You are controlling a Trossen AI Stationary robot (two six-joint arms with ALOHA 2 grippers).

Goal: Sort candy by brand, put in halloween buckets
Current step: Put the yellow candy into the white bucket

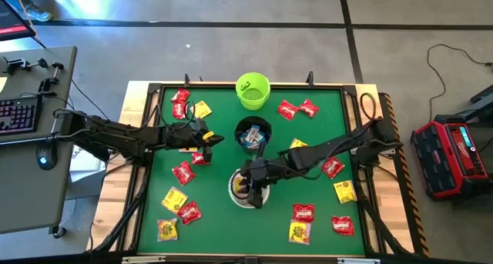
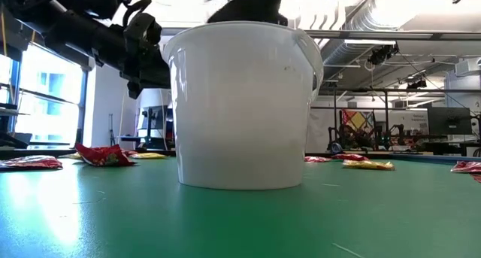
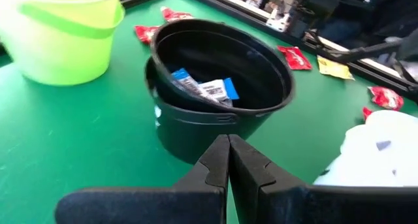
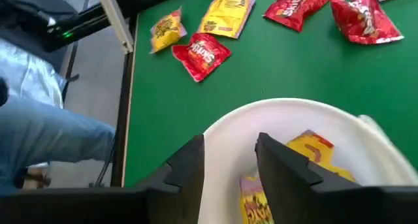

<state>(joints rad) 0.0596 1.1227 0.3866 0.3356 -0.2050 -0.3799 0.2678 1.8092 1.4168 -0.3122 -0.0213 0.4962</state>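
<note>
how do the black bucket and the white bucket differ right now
The black bucket holds blue-and-white packets; the white bucket holds yellow packets. The black bucket sits mid-table just below the green bucket, with no gripper over it; the white bucket sits nearer the table's front edge, with the right gripper over it, jaws apart. Both are small round pails standing upright.
</note>
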